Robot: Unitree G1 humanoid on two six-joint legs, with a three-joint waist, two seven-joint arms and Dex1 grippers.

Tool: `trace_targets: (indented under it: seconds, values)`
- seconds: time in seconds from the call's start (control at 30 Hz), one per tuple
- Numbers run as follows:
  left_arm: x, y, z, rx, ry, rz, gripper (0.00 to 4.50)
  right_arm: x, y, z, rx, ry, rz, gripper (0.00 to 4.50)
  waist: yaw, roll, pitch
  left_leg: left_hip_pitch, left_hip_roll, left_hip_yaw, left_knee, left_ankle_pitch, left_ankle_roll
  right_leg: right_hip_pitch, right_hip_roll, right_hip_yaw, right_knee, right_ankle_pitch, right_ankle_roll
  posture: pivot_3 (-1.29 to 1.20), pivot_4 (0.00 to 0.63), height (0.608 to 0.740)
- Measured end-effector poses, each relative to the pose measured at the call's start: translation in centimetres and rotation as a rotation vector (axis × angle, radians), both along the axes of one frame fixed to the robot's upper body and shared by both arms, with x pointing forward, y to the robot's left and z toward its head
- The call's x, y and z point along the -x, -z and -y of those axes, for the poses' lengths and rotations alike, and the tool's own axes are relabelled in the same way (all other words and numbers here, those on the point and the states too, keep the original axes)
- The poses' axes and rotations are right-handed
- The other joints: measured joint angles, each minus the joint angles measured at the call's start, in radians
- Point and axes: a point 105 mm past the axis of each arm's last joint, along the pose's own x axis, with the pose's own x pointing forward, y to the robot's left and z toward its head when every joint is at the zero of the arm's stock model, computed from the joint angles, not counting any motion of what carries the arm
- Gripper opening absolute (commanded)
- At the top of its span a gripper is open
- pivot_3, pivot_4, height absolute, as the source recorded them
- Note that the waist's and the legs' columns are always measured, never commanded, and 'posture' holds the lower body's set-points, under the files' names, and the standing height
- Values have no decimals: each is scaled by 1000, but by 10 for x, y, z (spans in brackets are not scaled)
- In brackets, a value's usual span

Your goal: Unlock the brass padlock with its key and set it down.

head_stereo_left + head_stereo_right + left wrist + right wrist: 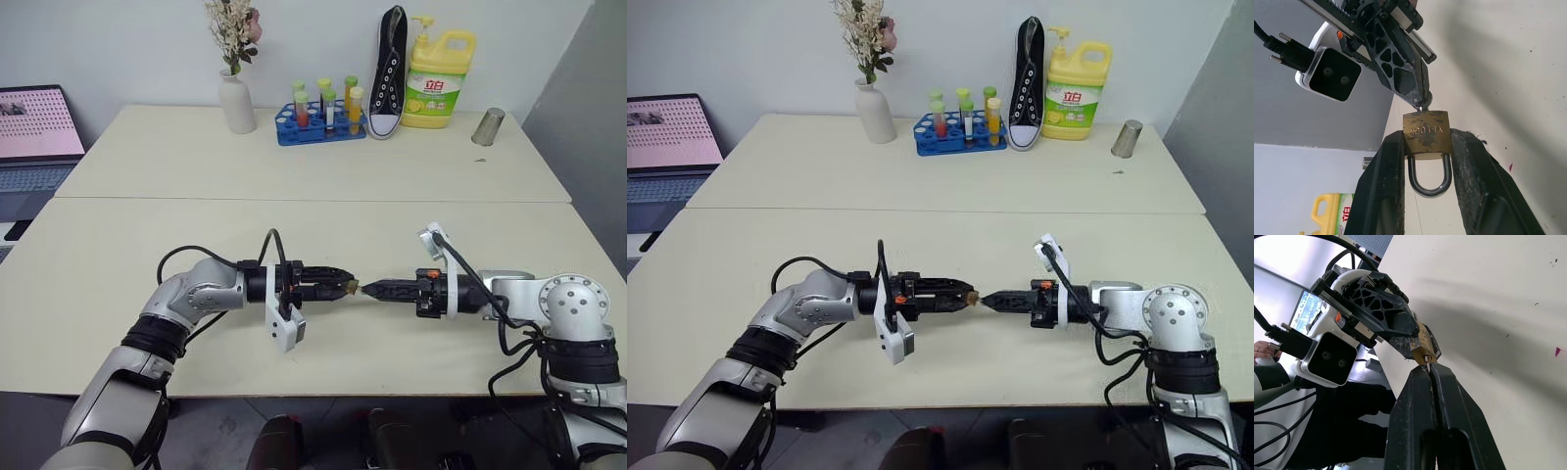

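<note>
Head view: left hand (345, 286) and right hand (370, 289) meet tip to tip, lower centre, above the table (294, 225).
Back of table: vase (236, 102), tube rack (321, 122), sneaker (389, 70), yellow bottle (438, 78), metal cup (488, 126); laptop (34, 127) upper left.
Left wrist view: left hand pinches the brass padlock (1426, 134) by its sides, shackle (1430, 178) between the fingers.
Right wrist view: right hand pressed together on the key (1427, 360), which sits in the padlock's bottom.

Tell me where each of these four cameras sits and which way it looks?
Left and right eye views: on the head, looking down over both arms and the table.
Left wrist view: along the left end effector, clamped on the brass padlock.
Right wrist view: along the shut right end effector, which pinches the key at the padlock.
Both wrist views share the padlock and the opposite end effector.
</note>
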Motion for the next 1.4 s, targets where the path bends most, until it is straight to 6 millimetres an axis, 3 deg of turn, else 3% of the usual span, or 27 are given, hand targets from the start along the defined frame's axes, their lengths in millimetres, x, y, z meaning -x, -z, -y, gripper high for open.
trace_targets:
  seconds: [0.77,0.87,1.1,1.23,1.4]
  values:
    - [3,7,-2,-9,-20,8,954,0,5,-3,30,2,-84,0,-1,0,0,0,0,0,0,0,0,0,0,0,0,0,0,0,150,740]
    - [3,8,-3,-7,-28,4,954,1,4,-6,49,-3,-51,581,-1,0,0,0,0,0,0,0,0,-1,0,0,0,0,0,0,150,740]
    - [-1,9,-4,-7,-56,-10,954,14,4,-12,82,-56,54,3180,-1,0,0,-1,0,-1,0,0,0,-1,0,-1,0,0,0,0,150,740]
    - [-3,9,-5,-6,-69,-15,954,17,6,-5,173,-66,188,4481,0,0,0,-1,0,-1,0,0,0,-1,0,-1,-1,-3,5,0,150,740]
    - [-5,6,-6,18,-85,-23,954,8,9,9,243,-25,379,4500,0,0,0,-1,0,-1,0,0,0,-1,0,-1,-1,-3,5,0,150,740]
